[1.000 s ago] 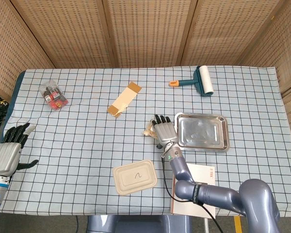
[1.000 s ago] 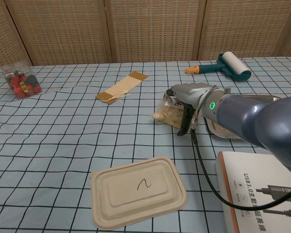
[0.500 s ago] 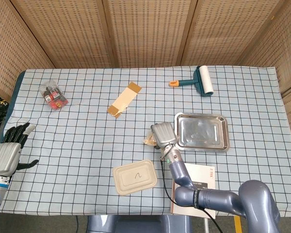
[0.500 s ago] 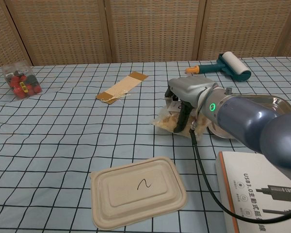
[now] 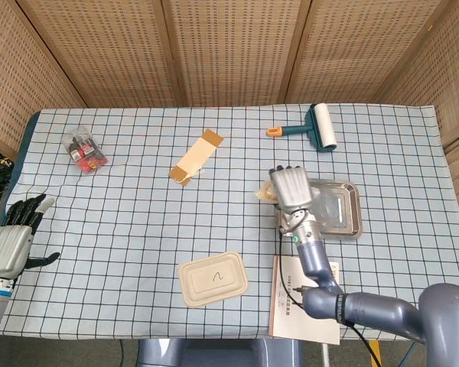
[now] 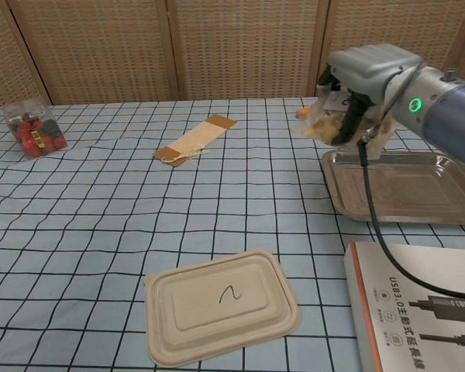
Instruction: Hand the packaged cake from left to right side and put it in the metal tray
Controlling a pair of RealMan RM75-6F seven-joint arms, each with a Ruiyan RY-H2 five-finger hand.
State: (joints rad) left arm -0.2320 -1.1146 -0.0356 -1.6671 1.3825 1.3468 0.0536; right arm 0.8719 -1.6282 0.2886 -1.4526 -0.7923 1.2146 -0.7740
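Woven rattan screens [image 5: 229,46] closed off the back of a table [image 5: 138,191] spread with a blue checked cloth. Over its right part the right hand [image 5: 292,189] was raised clear of the cloth, fingers curled around the packaged cake [image 6: 322,124], which showed as a pale crinkled wrapper poking out on the hand's left side. Hand and cake hung above the near-left edge of the metal tray [image 6: 418,190], and the chest view showed the cake well off the tray's floor. At the table's left edge the left hand [image 5: 11,237] was raised with its dark fingers spread and nothing in them. Elsewhere on the cloth lay a lint roller [image 5: 315,130] toward the back right, a strip of brown cardboard [image 5: 196,156] near the middle, a clear box of small red items [image 5: 83,148] at the back left, a beige pulp lid [image 5: 212,278] toward the front, and a white USB cable box at the front right.
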